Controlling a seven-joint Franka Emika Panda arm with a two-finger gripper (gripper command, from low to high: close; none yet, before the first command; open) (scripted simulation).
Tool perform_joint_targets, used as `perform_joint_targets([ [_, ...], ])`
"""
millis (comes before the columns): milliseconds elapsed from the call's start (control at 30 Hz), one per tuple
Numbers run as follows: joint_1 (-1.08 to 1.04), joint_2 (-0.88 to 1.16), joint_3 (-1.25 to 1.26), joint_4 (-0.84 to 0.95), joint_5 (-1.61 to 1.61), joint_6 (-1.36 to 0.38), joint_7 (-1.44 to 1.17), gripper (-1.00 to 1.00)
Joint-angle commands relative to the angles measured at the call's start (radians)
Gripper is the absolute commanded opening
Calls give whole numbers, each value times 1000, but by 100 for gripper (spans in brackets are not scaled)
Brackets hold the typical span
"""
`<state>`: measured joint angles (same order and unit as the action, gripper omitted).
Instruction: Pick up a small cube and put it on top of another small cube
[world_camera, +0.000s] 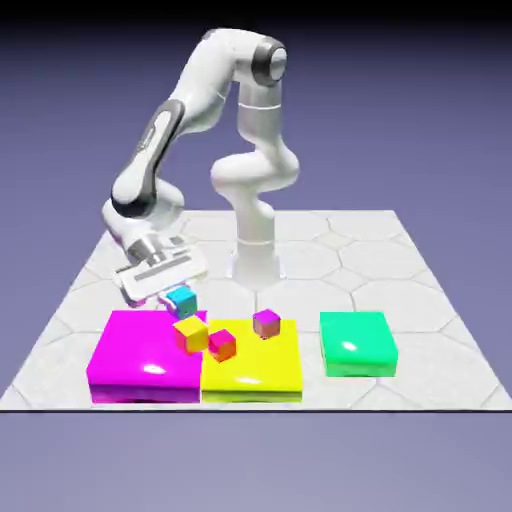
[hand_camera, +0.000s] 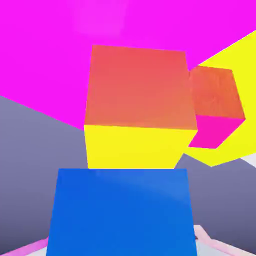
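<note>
**Small cube held above yellow-orange cube**

The tool (world_camera: 172, 293) is clamped on the small cube (world_camera: 181, 299), its cyan face up and slightly tilted; being a cube, it has no long axis. Just below the tool sits a yellow-orange cube (world_camera: 190, 334) on the magenta block (world_camera: 140, 355), a pink-orange cube (hand_camera: 215, 107) beside it.

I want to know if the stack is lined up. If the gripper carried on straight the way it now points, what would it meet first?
Most likely the yellow-orange cube: the hand view shows it directly beyond the held small cube, which the gripper carries just above it. Depth is unclear, so a slight offset remains possible.
</note>
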<state>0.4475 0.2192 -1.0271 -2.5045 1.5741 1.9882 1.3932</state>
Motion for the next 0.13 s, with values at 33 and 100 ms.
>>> perform_joint_targets([
  [33,-2,18,9,3,15,-9,-7,100],
  [100,2,-18,-9,-3,-20,8,9,100],
])
